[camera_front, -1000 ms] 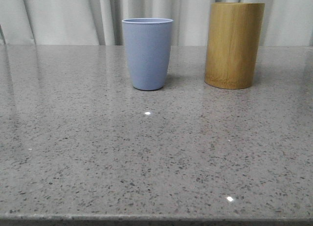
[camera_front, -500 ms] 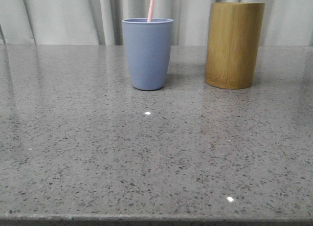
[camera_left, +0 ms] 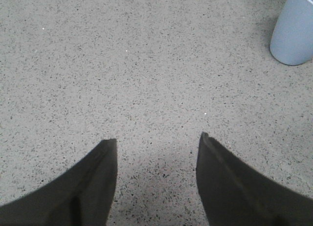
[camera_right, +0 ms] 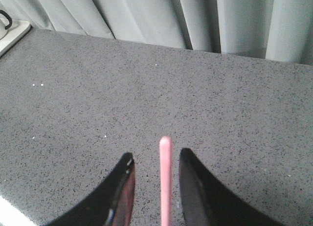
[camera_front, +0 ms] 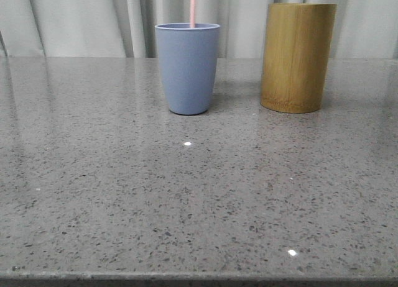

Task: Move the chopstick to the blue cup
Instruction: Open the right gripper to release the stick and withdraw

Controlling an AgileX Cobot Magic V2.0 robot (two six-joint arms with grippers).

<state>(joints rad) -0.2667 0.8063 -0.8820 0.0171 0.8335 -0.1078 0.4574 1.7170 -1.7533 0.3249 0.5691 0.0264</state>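
Observation:
The blue cup point(camera_front: 187, 69) stands upright at the back middle of the table. The pale pink chopstick point(camera_front: 193, 7) rises from inside its rim, nearly upright, and runs out of the top of the front view. In the right wrist view the chopstick point(camera_right: 165, 182) stands between the fingers of my right gripper point(camera_right: 155, 153), which is open, with a gap on each side of the stick. My left gripper point(camera_left: 157, 137) is open over bare stone, with the blue cup point(camera_left: 294, 30) some way off to its side.
A taller tan bamboo cylinder point(camera_front: 297, 57) stands to the right of the blue cup. Grey curtains point(camera_front: 81, 20) hang behind the speckled grey table point(camera_front: 186, 200). A white object point(camera_right: 12, 33) lies at the table's edge in the right wrist view.
One second ago no chopstick showed above the cup. Half a second ago it leaned right in the cup. Now it stands closer to upright.

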